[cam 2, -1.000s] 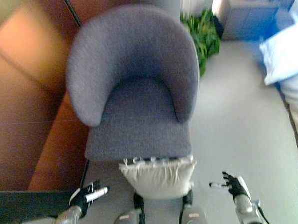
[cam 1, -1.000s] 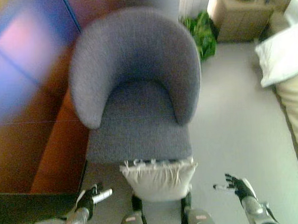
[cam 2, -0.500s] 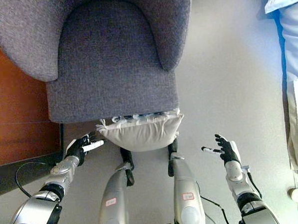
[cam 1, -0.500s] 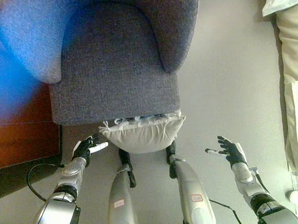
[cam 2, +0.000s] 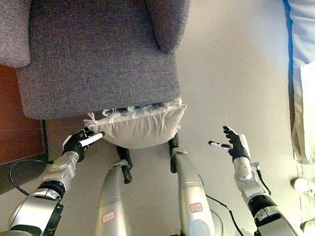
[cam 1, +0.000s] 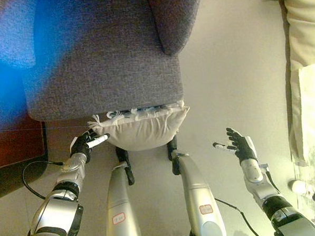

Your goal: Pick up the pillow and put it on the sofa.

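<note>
Left hand (cam 2: 78, 142) sat w/ fingers straight, tips just touching the pillow's (cam 2: 139, 127) left corner. Right hand (cam 2: 234, 144) was spread wide, well apart from the pillow on its right, over bare floor (cam 2: 223, 67). Pillow lay on the floor against the grey sofa's (cam 2: 99, 57) front edge, below the seat. Wood cabinet (cam 2: 9, 115) stood left of the sofa; bed (cam 2: 305, 62) at far right.
</note>
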Motion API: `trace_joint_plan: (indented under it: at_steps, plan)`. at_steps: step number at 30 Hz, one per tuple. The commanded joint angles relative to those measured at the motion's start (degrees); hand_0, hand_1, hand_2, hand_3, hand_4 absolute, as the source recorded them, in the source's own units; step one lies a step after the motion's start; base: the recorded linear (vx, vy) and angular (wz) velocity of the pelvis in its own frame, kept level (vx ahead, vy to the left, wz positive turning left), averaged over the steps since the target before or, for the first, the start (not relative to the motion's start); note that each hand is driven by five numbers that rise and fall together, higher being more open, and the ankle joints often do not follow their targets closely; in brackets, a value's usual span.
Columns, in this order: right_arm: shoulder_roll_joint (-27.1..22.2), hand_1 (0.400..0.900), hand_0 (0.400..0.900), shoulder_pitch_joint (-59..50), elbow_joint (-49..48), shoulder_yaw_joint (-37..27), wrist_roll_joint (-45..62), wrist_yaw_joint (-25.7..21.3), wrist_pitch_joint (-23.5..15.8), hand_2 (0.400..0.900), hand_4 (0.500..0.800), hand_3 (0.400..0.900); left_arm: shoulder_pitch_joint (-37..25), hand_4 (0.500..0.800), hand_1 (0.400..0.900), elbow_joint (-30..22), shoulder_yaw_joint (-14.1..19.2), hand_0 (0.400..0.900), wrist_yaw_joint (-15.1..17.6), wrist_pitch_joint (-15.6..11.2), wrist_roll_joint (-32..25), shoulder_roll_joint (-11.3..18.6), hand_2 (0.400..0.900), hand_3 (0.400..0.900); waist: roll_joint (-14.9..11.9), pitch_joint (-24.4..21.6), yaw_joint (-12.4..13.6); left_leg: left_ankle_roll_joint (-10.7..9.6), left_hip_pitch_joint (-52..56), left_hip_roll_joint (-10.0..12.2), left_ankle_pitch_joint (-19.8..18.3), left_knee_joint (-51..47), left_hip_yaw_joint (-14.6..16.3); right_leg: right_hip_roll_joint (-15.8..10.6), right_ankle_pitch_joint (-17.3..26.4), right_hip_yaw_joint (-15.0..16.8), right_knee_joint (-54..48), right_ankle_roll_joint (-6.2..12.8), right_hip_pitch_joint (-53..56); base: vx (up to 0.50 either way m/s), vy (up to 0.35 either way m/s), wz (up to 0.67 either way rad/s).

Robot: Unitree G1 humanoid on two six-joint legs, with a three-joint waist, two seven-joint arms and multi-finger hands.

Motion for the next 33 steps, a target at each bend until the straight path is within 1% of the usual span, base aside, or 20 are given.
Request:
trace_joint_plan:
  at_steps: [1,4,5,6,8,9,12,14,15,16,17,18,21,28,32,33]
  plan:
    - [-4.03,0.900,0.900,4.00,-5.34,-0.02,2.11,-3.79,-2.62,0.900,0.800,0.900,-1.15,0.800,0.900,0.84,0.12,0.900,-1.82,-1.47,-3.94,4.88,0.900,0.900,-3.80,-0.10,-0.26,3.49,-3.73,-3.41,-2.99,3.00,1.00,2.88,-0.74,-2.24,-0.06,0.03,-1.17,0.02,-0.061,0.00]
    - [-3.92,0.900,0.900,4.71,-5.77,-0.04,2.13,-3.57,-2.87,0.900,0.800,0.900,-2.65,0.800,0.900,0.41,-0.32,0.900,-3.99,-1.83,-5.19,4.76,0.900,0.900,-4.61,-0.10,-0.49,3.61,-5.23,-3.20,-3.57,4.85,0.44,3.09,-0.83,-2.29,1.36,0.01,-2.09,0.01,-0.050,0.01]
    - [-3.92,0.900,0.900,4.70,-5.77,-0.06,2.13,-3.57,-2.88,0.900,0.800,0.900,-2.67,0.800,0.900,0.42,-0.33,0.900,-4.01,-1.84,-5.19,4.77,0.900,0.900,-4.59,-0.10,-0.47,3.61,-5.29,-3.18,-3.61,4.93,0.42,3.10,-0.85,-2.30,1.40,0.01,-2.14,0.11,-0.082,0.01]
    - [-3.64,0.900,0.900,5.18,-5.98,0.03,1.84,-3.46,-2.83,0.900,0.800,0.900,-3.50,0.800,0.900,-0.91,-1.13,0.900,-5.44,-1.26,-6.84,4.58,0.900,0.900,-4.90,-0.15,-0.35,3.44,-5.60,-3.13,-6.19,6.61,-0.42,3.42,-2.69,-2.10,3.03,0.60,-2.28,0.11,-0.090,0.00]
    - [-3.11,0.900,0.900,5.99,-6.48,0.14,1.93,-3.41,-2.91,0.900,0.800,0.900,-3.88,0.800,0.900,-2.58,-1.78,0.900,-6.41,-1.12,-6.85,4.10,0.900,0.900,-5.54,-0.15,-0.27,3.60,-5.74,-3.15,-6.70,7.08,-0.71,3.65,-2.67,-2.37,3.16,0.70,-2.18,0.01,-0.127,0.03]
    - [-2.91,0.900,0.900,6.34,-6.98,0.22,1.97,-3.51,-2.79,0.900,0.800,0.900,-3.94,0.800,0.900,-3.58,-2.17,0.900,-7.03,-0.77,-7.73,3.96,0.900,0.900,-6.03,-0.10,-0.35,3.92,-6.18,-3.18,-4.37,6.03,-0.33,3.58,-0.47,-2.81,1.86,0.24,-2.44,-0.09,-0.123,0.05]
    - [-2.24,0.900,0.900,7.07,-8.04,0.69,2.38,-3.72,-2.65,0.900,0.800,0.900,-4.06,0.800,0.900,-5.63,-3.20,0.900,-7.53,-0.85,-7.40,3.08,0.900,0.900,-6.83,-0.10,-0.27,3.99,-6.00,-3.22,-4.58,5.90,-0.65,3.94,-0.27,-3.11,1.58,0.42,-2.11,-0.03,-0.101,0.03]
    - [-2.06,0.900,0.900,7.36,-8.26,0.74,2.39,-3.78,-2.66,0.900,0.800,0.900,-3.98,0.800,0.900,-6.05,-3.57,0.900,-7.54,-0.80,-7.64,2.79,0.900,0.900,-7.05,-0.10,-0.22,4.01,-5.79,-3.27,-4.64,5.85,-0.73,4.05,-0.21,-3.20,1.48,0.48,-1.88,0.01,-0.067,0.01]
    - [-1.78,0.900,0.900,7.66,-8.49,0.71,2.48,-3.78,-2.72,0.900,0.800,0.900,-3.85,0.711,0.751,-6.61,-3.80,0.751,-7.45,-0.61,-7.21,2.48,0.751,0.751,-7.31,-0.10,-0.20,4.07,-5.53,-3.30,-4.76,5.88,-0.82,4.22,-0.16,-3.29,1.43,0.58,-1.56,0.02,-0.060,-0.01]
    - [-1.63,0.900,0.900,7.67,-8.72,0.82,2.49,-3.77,-2.52,0.900,0.800,0.900,-3.82,0.601,0.569,-6.72,-4.00,0.569,-7.57,-0.50,-7.15,2.24,0.569,0.569,-7.57,-0.10,-0.17,4.05,-5.43,-3.26,-4.85,6.02,-0.85,4.30,-0.08,-3.36,1.31,0.68,-1.32,0.03,-0.087,-0.01]
    - [-1.52,0.900,0.900,7.84,-9.01,0.86,2.45,-3.79,-2.35,0.900,0.800,0.900,-3.98,0.544,0.473,-6.84,-4.16,0.473,-7.31,-0.20,-6.84,2.20,0.473,0.473,-7.82,-0.10,-0.15,4.03,-5.38,-3.21,-4.93,6.14,-0.93,4.37,-0.11,-3.37,1.23,0.75,-1.09,0.03,-0.080,-0.01]
    - [-1.38,0.900,0.900,7.84,-8.96,0.97,2.65,-4.00,-2.42,0.900,0.800,0.900,-4.21,0.500,0.400,-6.69,-4.31,0.400,-7.23,-0.15,-6.10,2.27,0.400,0.400,-8.03,-0.10,-0.14,4.04,-5.20,-3.13,-4.93,6.10,-0.91,4.46,-0.02,-3.41,1.03,0.83,-0.83,0.03,-0.071,-0.01]
    - [-1.26,0.900,0.900,8.14,-9.08,0.82,2.56,-3.88,-2.71,0.900,0.800,0.900,-4.47,0.500,0.400,-6.08,-4.44,0.400,-6.79,-0.26,-4.15,2.57,0.400,0.400,-8.47,-0.10,-0.22,3.94,-5.01,-2.99,-5.09,6.30,-0.96,4.60,0.08,-3.48,0.84,0.94,-0.45,0.02,-0.049,-0.02]
    - [-0.86,0.900,0.900,9.12,-9.21,0.65,2.73,-3.74,-3.28,0.900,0.800,0.900,-4.34,0.500,0.400,-5.23,-4.84,0.400,-6.39,-0.64,-2.13,3.18,0.400,0.400,-8.91,-0.10,-0.30,3.80,-3.91,-2.68,-5.37,6.28,-0.71,4.60,-0.16,-3.54,0.32,1.10,0.87,0.02,-0.030,0.01]
    - [-0.72,0.900,0.900,9.17,-9.04,0.59,2.54,-3.99,-3.30,0.900,0.800,0.900,-4.34,0.500,0.400,-5.36,-5.12,0.400,-6.92,-0.20,-1.98,3.09,0.400,0.400,-8.61,-0.10,-0.36,3.65,-2.40,-2.64,-5.18,5.35,-0.36,4.63,-0.50,-3.42,-0.16,1.11,2.05,0.00,0.000,0.00]
    - [-0.66,0.900,0.900,9.15,-9.11,0.59,2.36,-4.09,-3.21,0.900,0.800,0.900,-4.26,0.500,0.400,-5.31,-5.15,0.400,-6.80,-0.44,-2.28,2.98,0.400,0.400,-8.56,-0.10,-0.36,3.63,-2.17,-2.62,-5.11,5.19,-0.28,4.60,-0.51,-3.45,-0.24,1.10,2.24,0.00,0.000,0.00]
